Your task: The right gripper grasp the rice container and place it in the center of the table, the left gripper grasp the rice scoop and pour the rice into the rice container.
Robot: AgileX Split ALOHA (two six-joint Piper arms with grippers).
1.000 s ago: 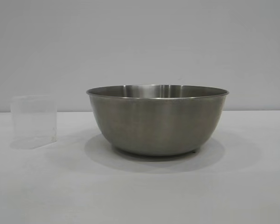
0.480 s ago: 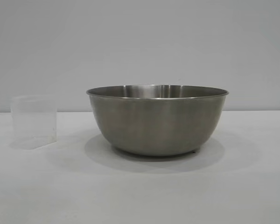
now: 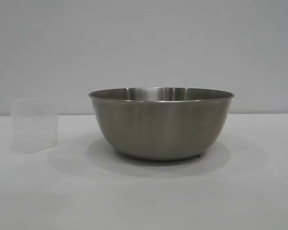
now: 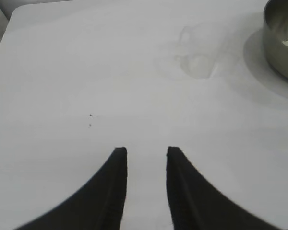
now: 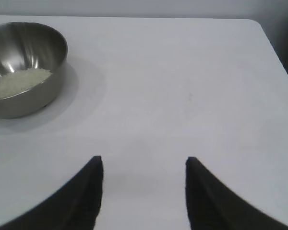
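From my remote seat I see, in the exterior view, the rice scoop point(image 3: 34, 125) at the left of the frame, a small frosted plastic cup standing upright on the table point(image 3: 144, 201), which is covered in plain white cloth. Just right of it, with a clear gap between them, the rice container point(image 3: 161, 122) fills the middle of the frame: a wide brushed steel bowl with a thin rolled rim, sitting flat on the cloth with a soft shadow around its base. No arm shows in this view.

In the left wrist view, the left gripper point(image 4: 146, 152) sits at the bottom centre of the frame, its two dark fingers set narrowly apart with only bare cloth between them, holding nothing. The scoop point(image 4: 200, 57) appears faintly in the upper middle, well apart from the fingers. The bowl's edge point(image 4: 278, 43) cuts into the upper right corner.

In the right wrist view, the right gripper point(image 5: 144, 160) is at the bottom centre, its fingers spread moderately wide over bare cloth, empty. The bowl point(image 5: 26, 67) lies in the upper left of the frame, well apart from the fingers. Inside it, the rice point(image 5: 19, 82) lies in a low white heap over the bottom
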